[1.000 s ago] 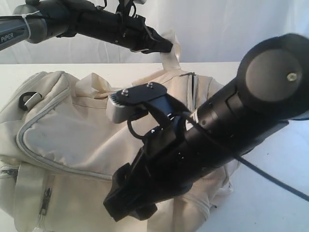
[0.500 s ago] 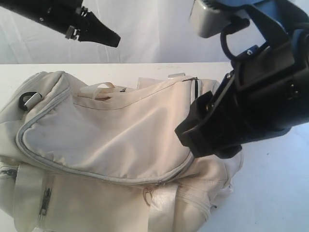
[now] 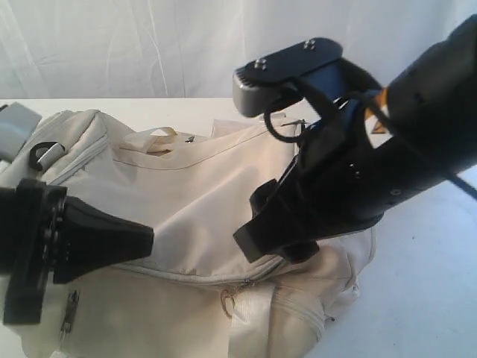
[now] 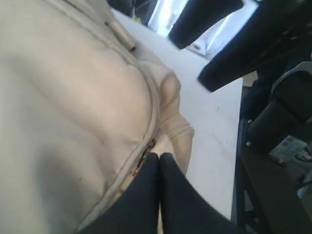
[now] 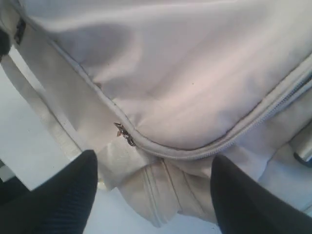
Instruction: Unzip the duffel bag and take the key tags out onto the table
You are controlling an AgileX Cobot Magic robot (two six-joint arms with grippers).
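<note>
The bag (image 3: 186, 186) lies zipped shut on the table (image 3: 417, 298) with no key tags showing, so they are presumably inside. The left gripper (image 4: 159, 158) has its fingers pressed together on nothing visible, its tip near the zip seam. The right gripper (image 5: 153, 163) hangs wide open over the zip pull (image 5: 124, 134), apparently placed to pinch it.

The duffel bag (image 3: 186, 179) lies on the table (image 3: 425, 298), left tool (image 4: 159, 157) and right tool (image 5: 153, 165) over it.
</note>
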